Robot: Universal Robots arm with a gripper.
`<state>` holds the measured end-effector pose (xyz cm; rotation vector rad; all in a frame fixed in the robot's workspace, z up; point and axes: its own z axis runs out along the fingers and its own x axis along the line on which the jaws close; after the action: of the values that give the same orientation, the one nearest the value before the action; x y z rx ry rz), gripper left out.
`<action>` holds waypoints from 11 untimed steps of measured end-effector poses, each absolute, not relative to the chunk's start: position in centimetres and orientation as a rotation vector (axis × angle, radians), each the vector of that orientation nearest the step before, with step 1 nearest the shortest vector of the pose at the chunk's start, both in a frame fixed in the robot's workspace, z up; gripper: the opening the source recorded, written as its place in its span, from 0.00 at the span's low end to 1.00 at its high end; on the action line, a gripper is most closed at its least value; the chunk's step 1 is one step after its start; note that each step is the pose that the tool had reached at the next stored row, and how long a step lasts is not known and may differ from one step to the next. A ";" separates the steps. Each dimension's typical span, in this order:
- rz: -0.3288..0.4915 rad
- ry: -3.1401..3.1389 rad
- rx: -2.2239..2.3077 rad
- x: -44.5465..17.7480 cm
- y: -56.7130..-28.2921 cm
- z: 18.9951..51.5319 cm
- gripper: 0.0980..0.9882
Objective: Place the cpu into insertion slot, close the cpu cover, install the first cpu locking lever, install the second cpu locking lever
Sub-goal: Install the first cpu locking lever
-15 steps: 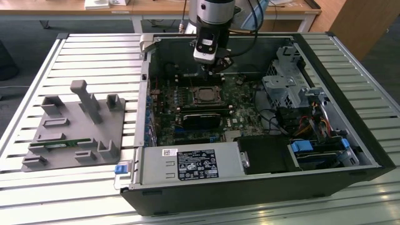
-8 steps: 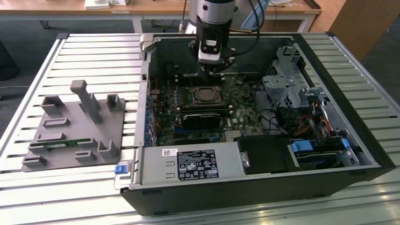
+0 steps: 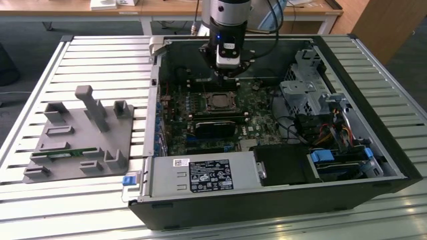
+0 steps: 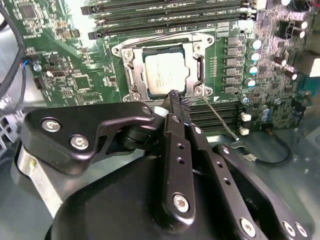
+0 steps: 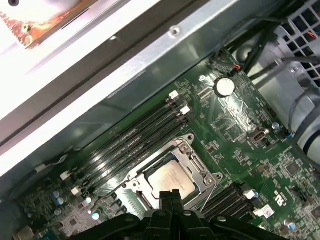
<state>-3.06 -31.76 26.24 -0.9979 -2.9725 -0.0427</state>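
The cpu (image 4: 164,75) lies flat in the insertion slot (image 3: 219,102) on the green motherboard, its pale metal top showing in both wrist views (image 5: 172,179). The silver cpu cover (image 4: 129,70) lies down around it as a frame (image 5: 199,167). A thin wire locking lever (image 4: 220,117) sticks out slantwise from one corner of the socket, also seen in the first wrist view (image 5: 210,192). My gripper (image 4: 176,97) hangs just above the socket's edge, fingers pressed together and holding nothing; in the exterior view the gripper (image 3: 227,75) is at the far side of the socket.
Long black memory slots (image 4: 165,10) run beside the socket. A black card (image 3: 217,127) lies nearer the front. The case wall (image 5: 150,65), drive cage (image 3: 307,95), cables (image 3: 327,130) and power supply (image 3: 200,175) surround the board. A grey fixture plate (image 3: 80,140) sits at the exterior view's left.
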 end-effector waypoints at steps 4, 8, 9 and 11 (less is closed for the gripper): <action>-0.042 -2.995 -0.925 -3.1 -31.8 26.2 0.01; -0.042 -3.018 -0.844 -3.1 -31.8 26.2 0.01; -0.042 -3.024 -0.823 -3.1 -31.8 26.2 0.01; -0.042 -3.035 -0.778 -3.1 -31.8 26.2 0.01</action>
<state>-3.06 -31.76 26.24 -0.7782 -3.0354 -0.0418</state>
